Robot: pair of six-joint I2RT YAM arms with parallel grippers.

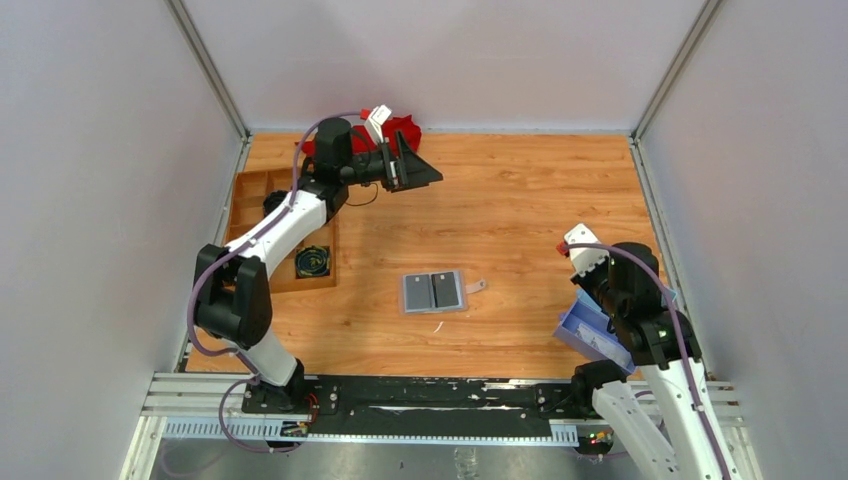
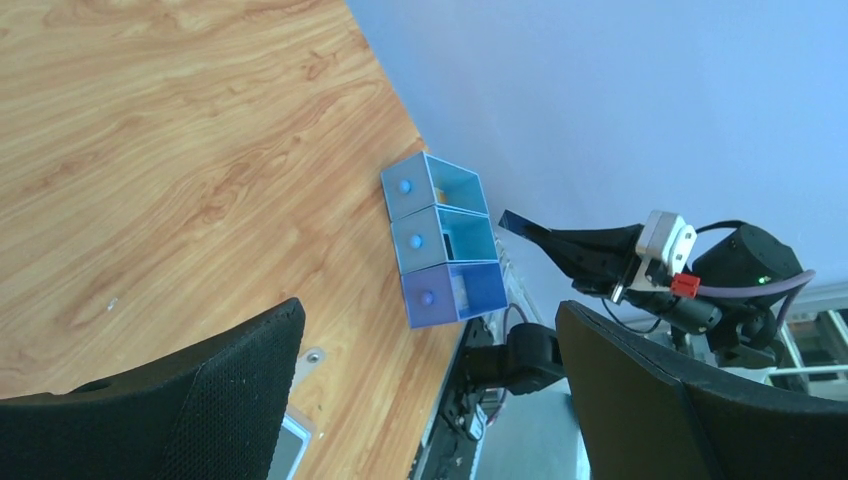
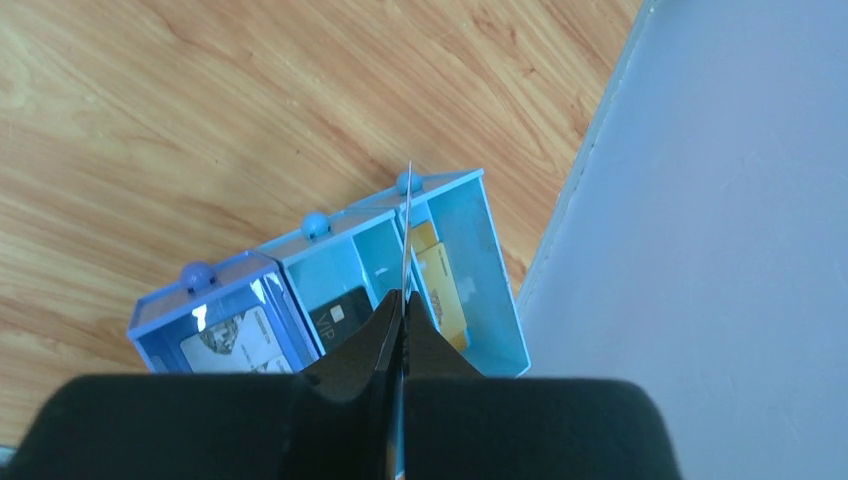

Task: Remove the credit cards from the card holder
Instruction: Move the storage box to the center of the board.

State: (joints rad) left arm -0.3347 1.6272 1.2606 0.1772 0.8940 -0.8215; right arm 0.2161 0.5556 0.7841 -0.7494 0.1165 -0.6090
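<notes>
- Top view: the card holder (image 1: 434, 291) lay open and flat in the middle of the desk (image 1: 520, 200), well apart from both arms. Two dark panels showed inside it; I could not tell whether cards remained there. It looked soft and light, likely to slide or lift under a pull, so one side would want pinning down.
- The left end effector (image 1: 425, 172) hung far back near a red object (image 1: 402, 130), beyond the brown tray (image 1: 262, 205). The right arm (image 1: 640, 300) stood over the blue box (image 1: 585, 335) at the desk's right edge. Nothing lay between either arm and the holder.
- Left wrist view: its fingers (image 2: 240, 370) were spread wide, released and empty.
- Right wrist view: the right end effector (image 3: 403, 310) was clenched on a credit card (image 3: 408, 235), seen edge-on above the box partition. A gold card (image 3: 440, 285) and a black card (image 3: 340, 312) already lay in separate compartments.
- Judged: such cards are thin, stiff, light and slick, best pinched on both faces near a short edge. The partition below could catch the card on release.
</notes>
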